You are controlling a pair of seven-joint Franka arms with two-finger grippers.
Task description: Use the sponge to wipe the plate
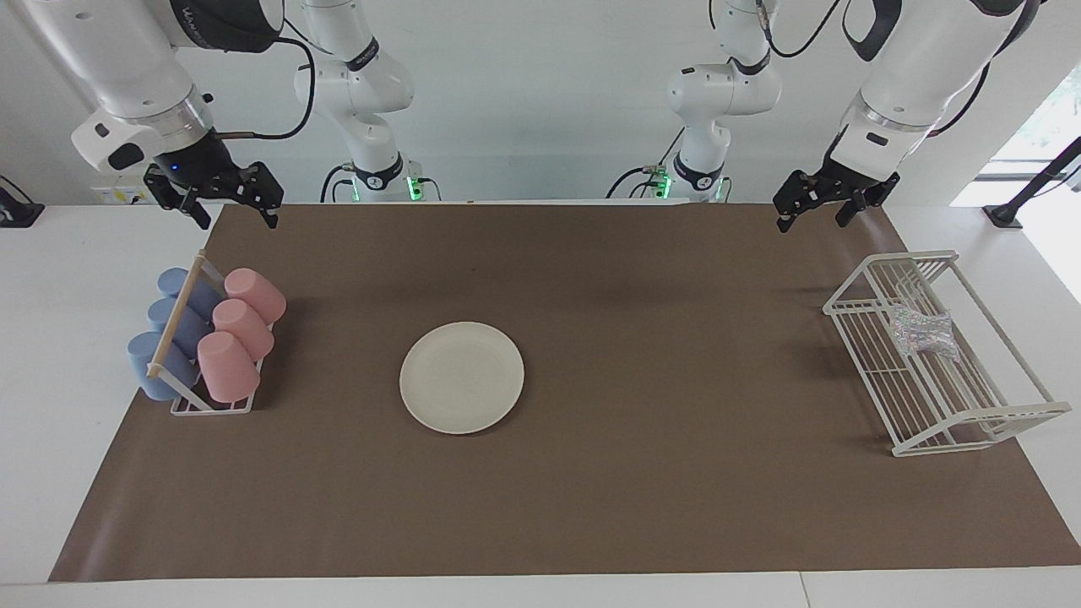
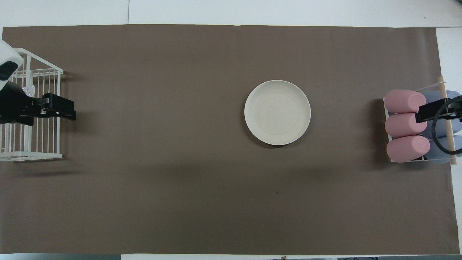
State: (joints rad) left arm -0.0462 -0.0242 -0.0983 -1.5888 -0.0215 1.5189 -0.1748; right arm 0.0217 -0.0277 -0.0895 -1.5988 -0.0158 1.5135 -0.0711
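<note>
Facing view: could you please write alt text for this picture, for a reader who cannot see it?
A cream plate lies alone mid-table on a brown mat, untouched. The silvery sponge rests in a white wire rack at the left arm's end; pink and blue cups fill a holder at the right arm's end. The left claw and right claw wait raised and open.

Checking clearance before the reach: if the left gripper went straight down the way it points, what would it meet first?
Probably the brown mat just plate-side of the wire rack; the left gripper hangs open there, though depth is uncertain.
</note>
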